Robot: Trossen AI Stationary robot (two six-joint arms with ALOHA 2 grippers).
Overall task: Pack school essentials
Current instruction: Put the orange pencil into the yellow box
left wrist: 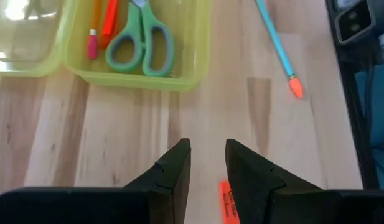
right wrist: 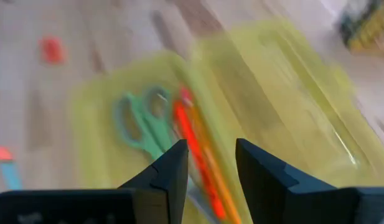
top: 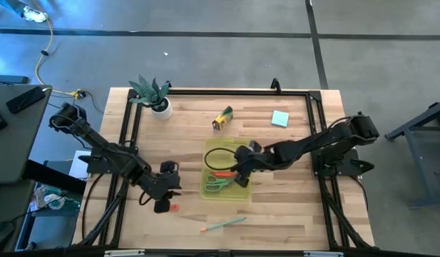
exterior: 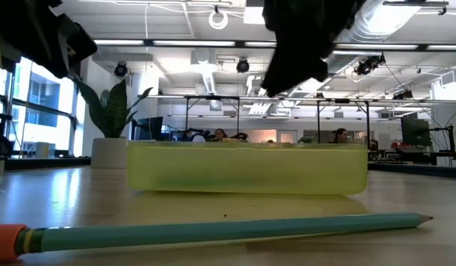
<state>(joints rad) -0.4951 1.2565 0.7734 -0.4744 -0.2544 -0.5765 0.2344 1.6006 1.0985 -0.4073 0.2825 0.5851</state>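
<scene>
While left tool [left wrist: 207, 163] hovers parted, empty | eraser [left wrist: 226, 202] just beneath | right tool [right wrist: 210, 163] parted, empty

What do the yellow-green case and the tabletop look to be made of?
The case looks like translucent plastic with a smooth finish: light passes through its walls. The tabletop looks like pale wood, probably butcher-block: it shows grain and joined strips.

Two matte black jointed arms, built of slim tubular links and chunky rounded joints, enter the high view from 9 and 3 o'clock. The left arm's black two-finger gripper [top: 162, 187] ends in a blocky head; the right arm's black two-finger gripper [top: 242, 173] looks alike. In the wrist views each dark finger [left wrist: 173, 171] is a flat, angular wedge with a stepped notch on its inner edge.
</scene>
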